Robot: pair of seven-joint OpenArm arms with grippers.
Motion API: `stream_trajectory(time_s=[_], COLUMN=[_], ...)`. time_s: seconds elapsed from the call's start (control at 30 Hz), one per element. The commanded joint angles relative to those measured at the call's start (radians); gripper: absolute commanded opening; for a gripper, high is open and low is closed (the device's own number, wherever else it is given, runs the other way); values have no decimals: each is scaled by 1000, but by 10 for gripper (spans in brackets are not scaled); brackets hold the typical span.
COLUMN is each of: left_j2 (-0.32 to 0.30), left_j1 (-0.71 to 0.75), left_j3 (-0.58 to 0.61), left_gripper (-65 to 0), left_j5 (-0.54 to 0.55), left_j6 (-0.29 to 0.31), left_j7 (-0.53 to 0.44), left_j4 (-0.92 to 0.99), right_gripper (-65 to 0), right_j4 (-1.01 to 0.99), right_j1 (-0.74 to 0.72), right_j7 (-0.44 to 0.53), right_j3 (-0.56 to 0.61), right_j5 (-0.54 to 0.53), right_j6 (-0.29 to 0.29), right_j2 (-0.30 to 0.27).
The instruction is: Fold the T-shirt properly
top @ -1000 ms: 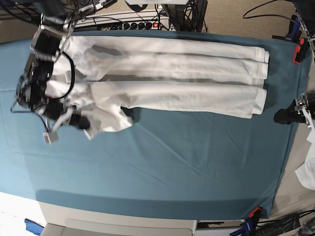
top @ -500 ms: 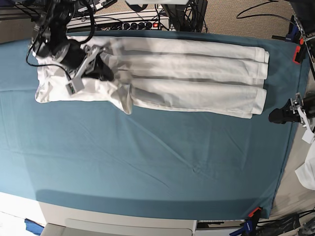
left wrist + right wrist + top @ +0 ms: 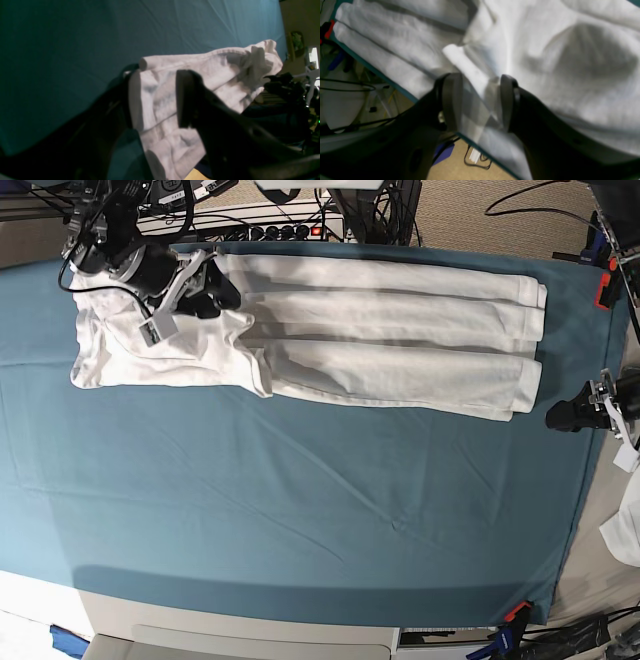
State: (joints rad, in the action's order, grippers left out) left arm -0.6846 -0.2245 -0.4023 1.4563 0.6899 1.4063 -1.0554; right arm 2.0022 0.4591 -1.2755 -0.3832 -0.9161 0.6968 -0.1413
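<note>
The white T-shirt (image 3: 400,330) lies in a long folded band along the far edge of the teal table cover (image 3: 300,510). Its left end is doubled into a rumpled block. My right gripper (image 3: 215,292) hovers over that left end. In the right wrist view it (image 3: 478,100) is open, with a fold of the shirt (image 3: 570,62) between the fingers. My left gripper (image 3: 552,418) is just off the shirt's right end. In the left wrist view it (image 3: 155,100) is open, with the shirt's end (image 3: 225,70) lying between and beyond the fingers; contact is unclear.
A power strip and cables (image 3: 250,228) run behind the far edge. Red clamps hold the cover at the far right (image 3: 607,285) and front right (image 3: 515,612). A small white cloth scrap (image 3: 625,530) hangs off the right side.
My right gripper swung from the front left up to the far left, carrying the shirt's loose left part onto the band, where it now lies rumpled. My left gripper shifted slightly toward the shirt's end.
</note>
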Motion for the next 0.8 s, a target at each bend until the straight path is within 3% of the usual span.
stream_trajectory(time_s=[0.0,0.13,0.23,0.3,0.4,0.47,0.63,0.77], left_j2=[-28,-28,-27,-27,-27,-28,-28,-28], left_j1=[-19,-19,-19,-19,-19,-16,10,44], left_j3=[-8,-8,-8,-8,-8,-8,-9,-9], left_gripper=[-401,-401,-401,-401,-401,-400,-401,-401], left_j5=[27,27,27,27,27,27,27,27], left_j6=[8,8,8,8,8,8,8,8], left_j7=[-10,-10,-10,-10,-10,-10,-10,-10], left_j4=[-14,-14,-14,-14,-14,-14,-14,-14], right_gripper=[-395,-395,-395,-395,-395,-395,-395,-395], right_j4=[18,21,22,42,116,172,222,222], right_j1=[15,69,81,80,66,44,0,-7], right_j7=[18,-1,-38,-35,-6,35,208,258], right_j3=[-2,-2,-6,-27,-100,-171,-345,-418], right_j5=[-31,-66,-154,-211,-214,-161,92,212], right_j6=[1,1,1,1,1,1,1,-16], right_j2=[-8,-8,-9,-8,-8,-7,-5,-6])
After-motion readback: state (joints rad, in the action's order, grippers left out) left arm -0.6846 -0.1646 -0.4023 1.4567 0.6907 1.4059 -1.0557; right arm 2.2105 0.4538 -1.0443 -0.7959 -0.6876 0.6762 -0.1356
